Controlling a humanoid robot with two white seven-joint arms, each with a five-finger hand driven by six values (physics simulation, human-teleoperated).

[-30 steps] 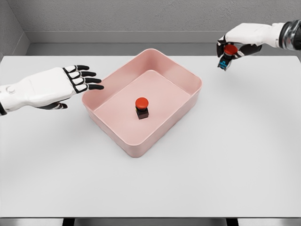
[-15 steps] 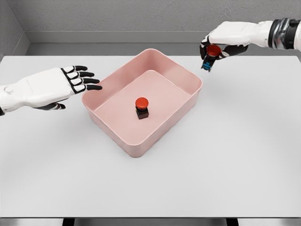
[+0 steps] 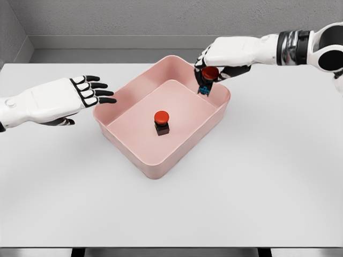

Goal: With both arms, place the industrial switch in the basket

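We see a pink basket (image 3: 212,83) set at an angle near the middle of a white table (image 3: 257,176), its corners pointing roughly toward the near, far, left and right sides. On the basket's floor, a little toward the near side of its middle, stands one industrial switch (image 3: 162,122) with a red mushroom button on a dark body, upright and apart from all four walls. Our right hand (image 3: 218,58) reaches in from the far right, its white arm stretched across the far edge of the table, and its fingers are curled around a second switch (image 3: 208,77), which also has a red button on top and shows a small blue part at its lower end. That held switch hangs above the basket's far right wall, just inside the rim, tilted slightly rather than standing straight, and it does not touch the floor of the basket. Our left hand (image 3: 56,99) lies over the left part of the table, palm turned down, with the dark-tipped fingers (image 3: 92,89) spread and extended toward the basket, holding nothing. Its fingertips come close to the basket's left corner, and we cannot tell from this view whether they touch the rim or stop just short of it. Beyond the table runs a grey wall (image 3: 134,19).
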